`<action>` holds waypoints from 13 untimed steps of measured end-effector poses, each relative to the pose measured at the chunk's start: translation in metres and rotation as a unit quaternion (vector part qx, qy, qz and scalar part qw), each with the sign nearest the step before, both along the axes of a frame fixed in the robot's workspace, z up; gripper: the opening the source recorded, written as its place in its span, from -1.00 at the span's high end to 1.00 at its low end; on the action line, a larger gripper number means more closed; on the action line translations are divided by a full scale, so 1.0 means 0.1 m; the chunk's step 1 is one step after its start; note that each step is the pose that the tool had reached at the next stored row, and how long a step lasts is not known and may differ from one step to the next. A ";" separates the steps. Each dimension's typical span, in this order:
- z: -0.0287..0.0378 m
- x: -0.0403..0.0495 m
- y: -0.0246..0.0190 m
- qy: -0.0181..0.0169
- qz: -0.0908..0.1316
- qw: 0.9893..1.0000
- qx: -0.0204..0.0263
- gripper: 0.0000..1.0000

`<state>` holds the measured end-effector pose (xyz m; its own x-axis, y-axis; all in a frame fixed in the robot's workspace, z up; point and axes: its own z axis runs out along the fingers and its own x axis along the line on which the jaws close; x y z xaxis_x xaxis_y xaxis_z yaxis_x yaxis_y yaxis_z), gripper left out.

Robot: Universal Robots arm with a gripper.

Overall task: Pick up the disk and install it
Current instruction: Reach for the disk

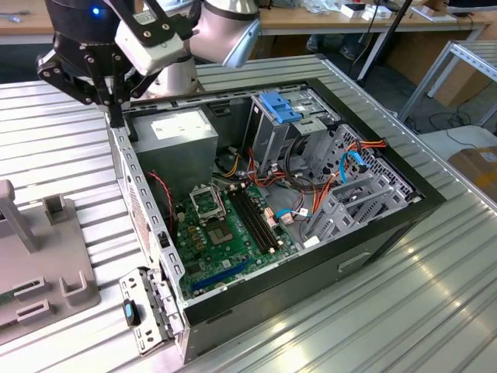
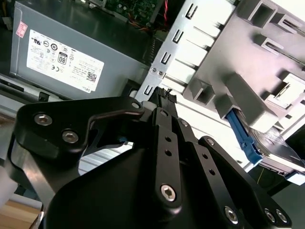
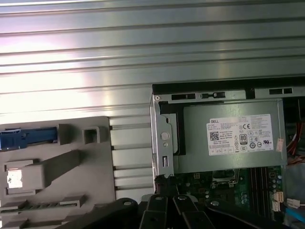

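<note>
— Disk (image 2: 280,145) first: where does it lie, set against the gripper (image 2: 163,94)?

— Start big. A ribbed metal table (image 1: 404,311) carries an open case (image 1: 388,233) and, outside it on the exterior view's left, a grey jig (image 1: 78,268). The disk lies at the jig's edge, outside the case. In the second wrist view it is a dark slab with a blue rail (image 2: 240,133) running beside a grey block (image 2: 245,98). In the first wrist view the rail (image 3: 26,137) lies at the jig's corner.

— And the gripper?

— In the exterior view it (image 1: 116,116) hangs over the case's side wall, just beside the PSU (image 1: 175,136). It is well apart from the disk, with the jig's blocks between them.

— Is it holding anything?

— No. The fingers (image 2: 164,112) are pressed together with nothing between them.

— Any writing?

— A white label (image 3: 240,136) lies on the PSU's top face, with dark print, a row of small marks and a square code. A small pink sticker (image 2: 21,29) sits near one corner of that face. Its print is too small to make out.
</note>
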<state>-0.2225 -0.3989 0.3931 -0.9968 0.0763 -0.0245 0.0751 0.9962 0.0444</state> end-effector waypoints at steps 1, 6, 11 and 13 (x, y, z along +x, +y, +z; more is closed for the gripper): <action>0.000 -0.028 0.000 0.000 0.000 1.000 0.000 0.79; 0.000 -0.189 0.000 0.000 0.000 1.000 0.000 0.79; -0.001 -0.329 0.000 0.000 0.000 1.000 0.000 0.79; -0.002 -0.427 0.000 0.000 0.000 1.000 0.000 0.79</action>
